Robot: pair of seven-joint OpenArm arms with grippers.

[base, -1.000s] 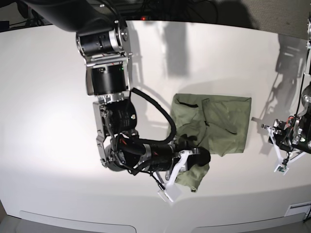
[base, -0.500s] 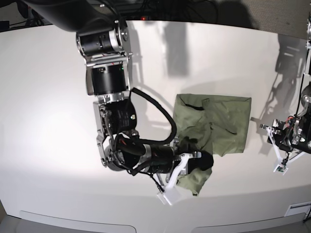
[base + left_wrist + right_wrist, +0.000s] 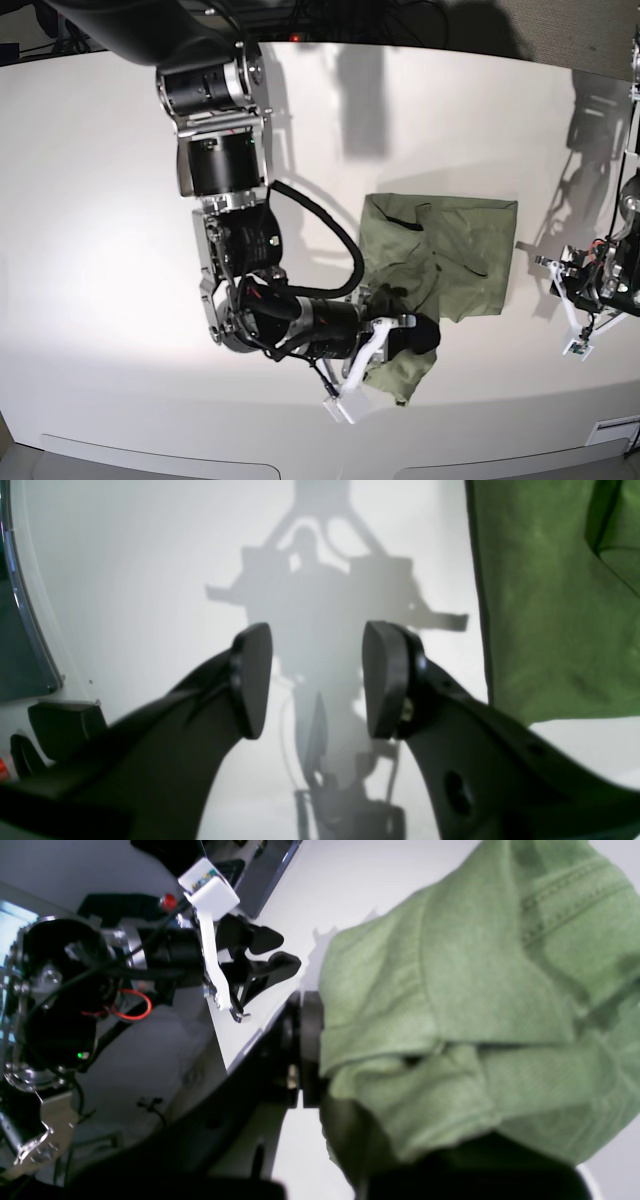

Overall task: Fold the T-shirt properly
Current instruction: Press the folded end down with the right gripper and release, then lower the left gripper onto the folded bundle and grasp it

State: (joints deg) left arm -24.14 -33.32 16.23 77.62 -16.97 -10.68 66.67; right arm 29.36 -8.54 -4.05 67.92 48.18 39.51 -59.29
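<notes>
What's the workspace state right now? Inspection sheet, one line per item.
Surface: white table, arm shadows on it.
Job's things: T-shirt, green, partly folded, wrinkled, one corner lifted.
Clutter: nothing seen.
Grippers: right gripper shut on the T-shirt's near corner; left gripper open, empty, beside the cloth's edge without touching.
Cables: black cable looping along the right arm; red wire on the left wrist.
Surroundings: dark equipment behind the table, unclear.

Bright overhead light, mild glare lower left of base view on white table point(image 3: 100, 200); hard arm shadows upper center and right. Curved fisheye edges. Wrist views soft: near fingers point(image 3: 252, 680) blurred, T-shirt point(image 3: 450, 1015) close-up slightly out of focus.
</notes>
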